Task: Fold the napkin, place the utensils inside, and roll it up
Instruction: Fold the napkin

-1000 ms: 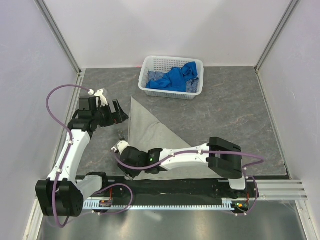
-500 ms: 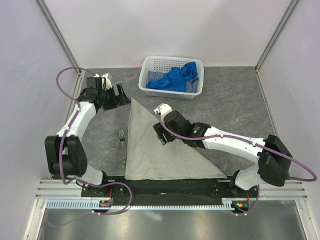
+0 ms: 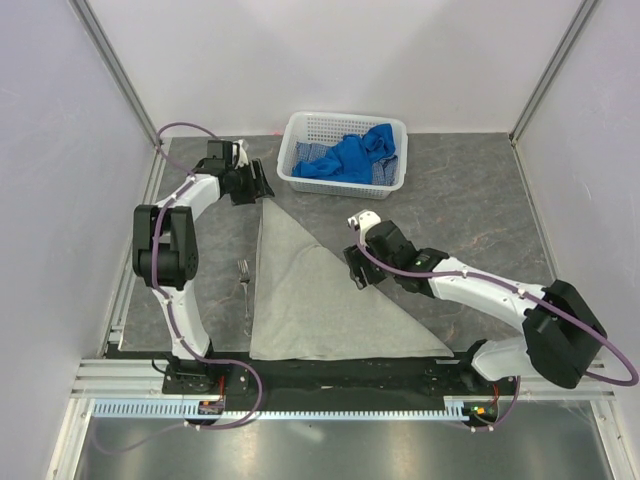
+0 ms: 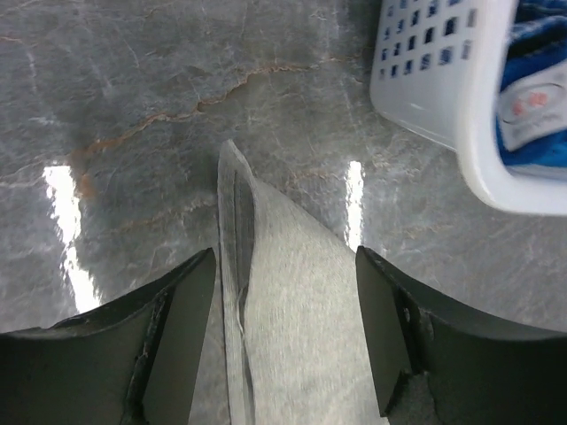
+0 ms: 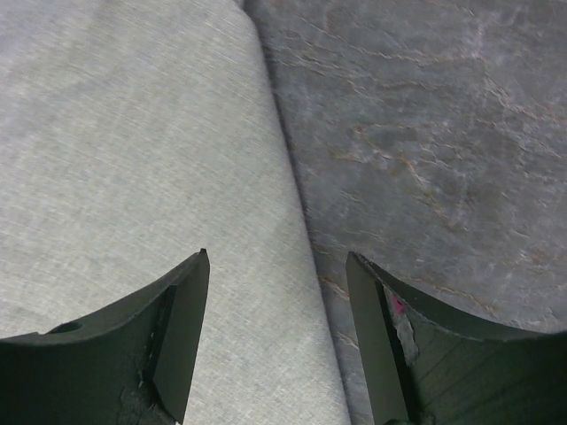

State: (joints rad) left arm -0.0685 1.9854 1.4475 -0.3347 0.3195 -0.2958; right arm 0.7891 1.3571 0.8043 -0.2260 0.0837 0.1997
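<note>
The light grey napkin (image 3: 305, 300) lies flat on the table, folded into a triangle with one point toward the basket. My left gripper (image 3: 258, 184) hovers at that far point. In the left wrist view the left gripper (image 4: 285, 292) is open and its fingers (image 4: 182, 328) straddle the napkin (image 4: 297, 301) tip without pinching it. My right gripper (image 3: 356, 268) is open over the napkin's long diagonal edge. In the right wrist view the right gripper (image 5: 276, 301) has the napkin (image 5: 133, 150) edge running between its jaws. The small silver fork (image 3: 244, 286) lies on the table just left of the napkin.
A white perforated basket (image 3: 300, 175) holding bright blue cloths (image 3: 350, 155) stands at the back, just right of the left gripper; its corner (image 4: 443, 97) shows in the left wrist view. White walls close in the dark marbled table (image 3: 480, 220).
The left arm swung from high up near the fork down to the napkin's far point, its jaws narrowing a little. The right arm moved from the napkin's near-left corner to its diagonal edge.
</note>
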